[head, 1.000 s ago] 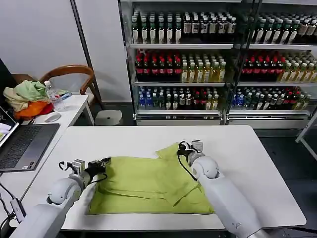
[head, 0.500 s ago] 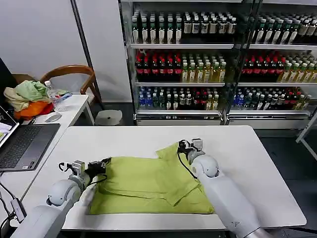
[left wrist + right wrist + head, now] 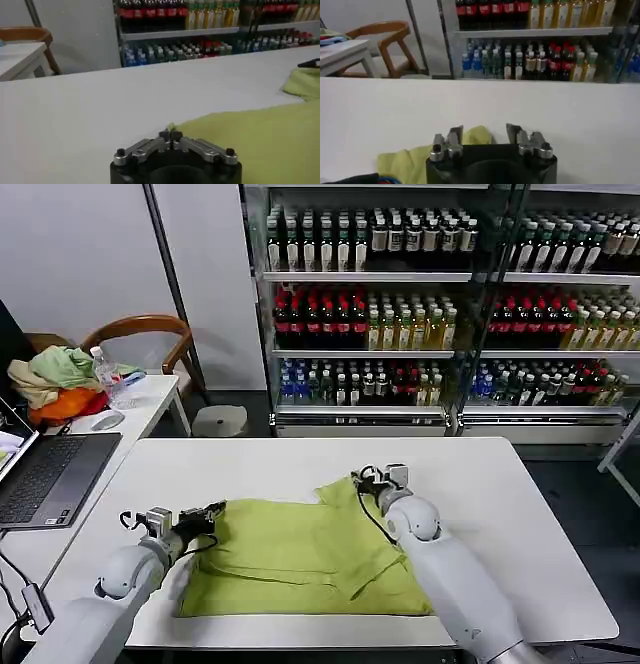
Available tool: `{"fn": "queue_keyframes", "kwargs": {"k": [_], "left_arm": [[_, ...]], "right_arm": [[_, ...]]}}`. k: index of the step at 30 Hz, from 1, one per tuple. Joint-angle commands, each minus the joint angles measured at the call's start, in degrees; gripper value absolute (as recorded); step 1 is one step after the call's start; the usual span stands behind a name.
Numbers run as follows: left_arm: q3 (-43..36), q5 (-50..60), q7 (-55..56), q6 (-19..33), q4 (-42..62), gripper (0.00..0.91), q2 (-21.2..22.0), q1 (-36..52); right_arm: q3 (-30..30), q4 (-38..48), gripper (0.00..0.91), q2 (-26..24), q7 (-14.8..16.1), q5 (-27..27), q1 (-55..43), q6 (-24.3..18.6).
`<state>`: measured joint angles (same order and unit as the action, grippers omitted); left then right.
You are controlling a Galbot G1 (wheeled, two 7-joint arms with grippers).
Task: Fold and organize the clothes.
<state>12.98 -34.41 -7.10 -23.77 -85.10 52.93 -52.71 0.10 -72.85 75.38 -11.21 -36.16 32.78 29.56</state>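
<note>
The T-shirt (image 3: 300,559) lies partly folded on the white table (image 3: 500,514), its long side running across the robot's front, with one flap turned up towards the far edge. The left gripper (image 3: 213,512) sits low at the shirt's left far corner; in the left wrist view (image 3: 170,135) its fingers are pressed together with a small tip of green cloth pinched between them, so it grips that corner. The right gripper (image 3: 372,480) stands at the far tip of the turned-up flap; in the right wrist view (image 3: 484,136) its fingers are spread apart, with the cloth lying just under and between them, not clamped. Judgement: the shirt's bulk lies towards the robot from both grippers, so any fold would draw the far edge towards the near one. The left arm has its hold; the right must close on the flap first.
</note>
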Motion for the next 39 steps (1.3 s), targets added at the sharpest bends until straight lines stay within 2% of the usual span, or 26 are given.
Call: {"fn": "queue_keyframes", "kwargs": {"k": [1,5,18,21,26,31,39], "left_arm": [[-0.09,-0.01,-0.18,0.14,0.24,0.050,0.01,0.07],[-0.10,-0.02,-0.35,0.27,0.34,0.050,0.00,0.07],[0.03,0.09,-0.68,0.53,0.23,0.050,-0.06,-0.34],[0.28,0.06,-0.77,0.75,0.19,0.050,-0.09,-0.38],[1.27,-0.39,-1.39,1.29,-1.04,0.050,-0.64,-0.95],[3.02,-1.03,-1.44,2.60,-3.65,0.050,-1.38,-3.28],[7.32,-3.00,-1.84,4.45,-8.67,0.050,-2.06,-9.17]], "right_arm": [[0.00,3.07,0.000,1.54,-0.09,-0.20,-0.54,0.88],[-0.13,2.93,0.000,1.56,-0.39,-1.46,-0.18,1.69],[-0.43,2.47,0.000,1.64,0.74,-0.93,0.46,0.20],[-0.36,1.75,0.000,1.42,1.41,-0.04,0.73,-2.62],[-0.17,-5.03,0.000,-0.79,0.98,-0.04,2.77,-3.22],[0.34,-14.98,0.000,-4.87,-0.89,-2.31,6.80,-0.73],[3.06,-25.31,0.000,-9.26,-1.80,-3.86,13.32,-0.54]]}}
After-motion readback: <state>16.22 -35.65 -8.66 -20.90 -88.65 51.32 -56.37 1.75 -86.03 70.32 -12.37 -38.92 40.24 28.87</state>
